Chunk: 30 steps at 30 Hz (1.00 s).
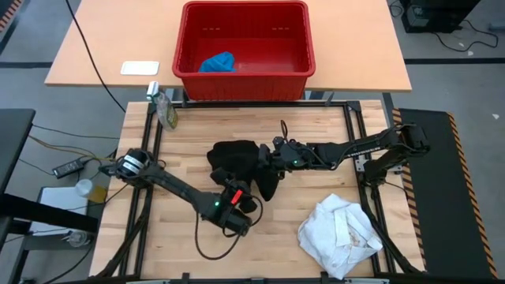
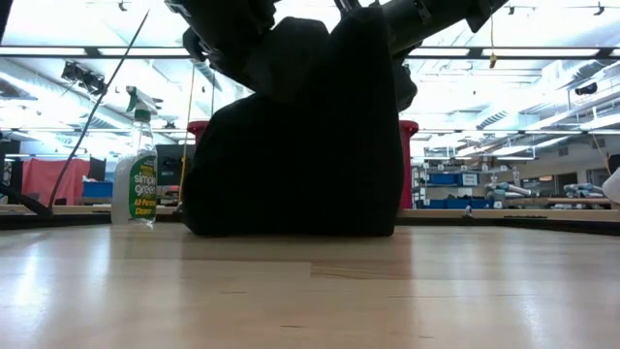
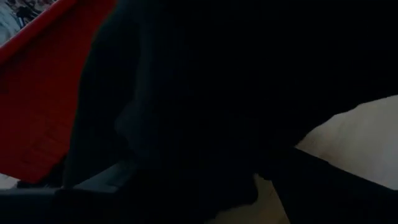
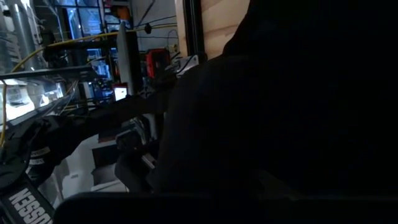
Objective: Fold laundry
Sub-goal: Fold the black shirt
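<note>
I count three garments: one black (image 1: 237,158) mid-table, one white (image 1: 341,229) crumpled near the table's right front corner, one blue (image 1: 218,62) in the red basket (image 1: 245,83). Two grippers work the black one — right gripper (image 1: 264,162) is clamped on its edge, left gripper (image 1: 241,207) spread wide at its near side; I can't tell whether it grips.

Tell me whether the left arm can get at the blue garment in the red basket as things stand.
Probably not. The left end effector is raised above mid-table by the black garment, which lies between it and the red basket. The blue garment sits inside, behind the basket's wall.
</note>
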Available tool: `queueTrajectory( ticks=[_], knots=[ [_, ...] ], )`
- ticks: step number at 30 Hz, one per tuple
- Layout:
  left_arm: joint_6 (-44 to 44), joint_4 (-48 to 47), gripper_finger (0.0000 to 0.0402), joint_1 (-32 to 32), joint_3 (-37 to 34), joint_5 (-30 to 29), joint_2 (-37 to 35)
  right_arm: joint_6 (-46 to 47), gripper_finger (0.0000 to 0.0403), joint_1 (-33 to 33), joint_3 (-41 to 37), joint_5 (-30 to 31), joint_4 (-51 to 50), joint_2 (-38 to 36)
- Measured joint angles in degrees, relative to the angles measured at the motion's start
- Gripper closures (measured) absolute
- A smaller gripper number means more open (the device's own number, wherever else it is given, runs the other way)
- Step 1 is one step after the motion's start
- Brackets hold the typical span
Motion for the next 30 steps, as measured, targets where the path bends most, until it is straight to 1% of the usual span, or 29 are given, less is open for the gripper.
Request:
queueTrajectory(
  ticks=[3, 5, 7, 9, 10, 11, 13, 15, 17, 18, 20, 22, 24, 27, 30],
  knots=[
    [1.0, 0.0, 0.016, 0.7, 0.0, 0.5, 0.0, -0.1, 0.0388, 0.1, 0.0, 0.0, 0.0, 0.0],
    [1.2, -0.5, 0.0202, 1.3, 0.0, 1.8, 0.0, -0.2, 0.0388, 0.1, 0.0, 0.0, 0.0, 0.0],
    [1.2, -2.2, 0.0261, 1.8, 0.0, 3.5, 0.0, -0.4, 0.0388, 0.1, 0.0, 0.0, 0.0, 0.0],
    [1.0, -4.9, 0.0337, 1.8, 0.0, 4.2, -0.3, -1.9, 0.0387, 0.1, 0.0, -0.5, 0.3, 0.0],
    [0.9, -6.3, 0.0367, 1.8, 0.0, 4.3, -0.8, -3.1, 0.0387, 0.1, 0.0, -1.3, 0.6, 0.0],
    [0.6, -7.0, 0.0381, 1.6, 0.0, 4.4, -1.8, -5.0, 0.0387, 0.1, 0.0, -2.6, 0.8, 0.0],
    [1.2, -7.8, 0.0386, 1.1, 0.0, 5.1, -4.5, -11.4, 0.0387, 0.0, 0.0, -7.3, 0.8, 0.0],
    [4.4, -7.7, 0.039, 0.5, 0.0, 8.0, -7.6, -21.3, 0.0387, -0.4, 0.0, -14.1, 0.2, 0.0],
    [8.6, -6.8, 0.0394, -0.2, 0.0, 13.2, -10.6, -32.9, 0.0387, -0.9, 0.0, -21.7, -1.2, 0.0],
    [11.0, -6.0, 0.0395, -0.5, 0.0, 16.8, -12.0, -38.1, 0.0387, -1.1, 0.0, -24.9, -2.1, 0.0],
    [16.6, -3.4, 0.0396, -1.1, 0.0, 24.2, -14.1, -47.9, 0.0387, -1.3, 0.0, -29.4, -4.2, 0.0],
    [20.7, -1.3, 0.0396, -1.8, 0.0, 31.0, -15.0, -57.3, 0.0387, -0.9, 0.0, -31.5, -6.5, 0.0],
    [24.3, 0.8, 0.0396, -2.7, 0.0, 36.3, -15.3, -63.7, 0.0387, -0.6, 0.0, -31.8, -9.6, 0.0],
    [28.2, 2.4, 0.0396, -3.4, 0.0, 42.3, -15.4, -70.0, 0.0386, 0.0, 0.0, -32.6, -14.3, 0.0],
    [31.3, 2.9, 0.0396, -3.5, 0.0, 45.8, -15.3, -74.7, 0.0383, 1.0, 0.0, -33.9, -17.7, 0.0]
  ],
)
